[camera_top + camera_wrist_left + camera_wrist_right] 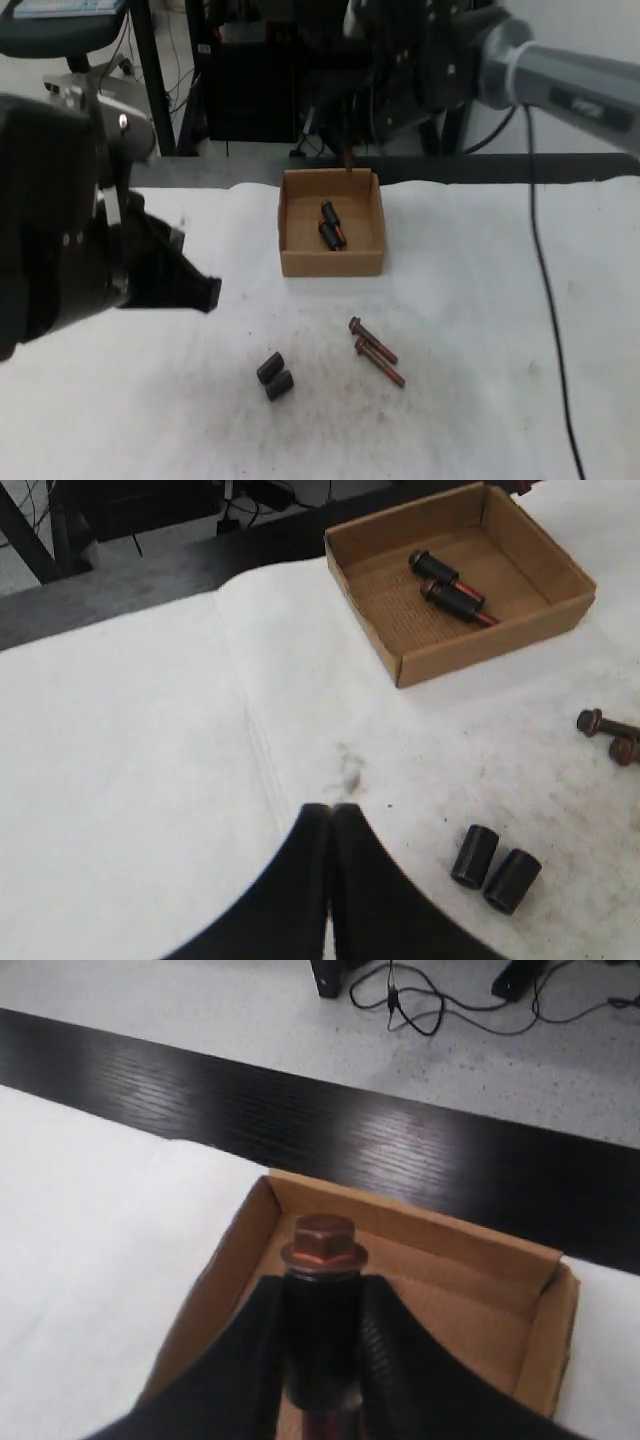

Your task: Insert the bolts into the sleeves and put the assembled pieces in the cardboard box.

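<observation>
My right gripper (322, 1298) is shut on an assembled piece: a black sleeve (320, 1345) with a copper bolt through it, its hex head (322, 1242) sticking out. It hangs over the far side of the cardboard box (330, 262). Two assembled pieces (331, 225) lie inside the box (470, 645). In front of the box lie two loose black sleeves (274, 376) and two copper bolts (376, 352). My left gripper (331, 815) is shut on nothing, above the white cloth, left of the sleeves (494, 868) and apart from them.
A white cloth (480, 300) covers the bench. Its dark far edge (400, 1140) runs just behind the box. A black cable (548, 290) trails over the cloth at the right. The left arm's bulk (60, 240) stands over the left side.
</observation>
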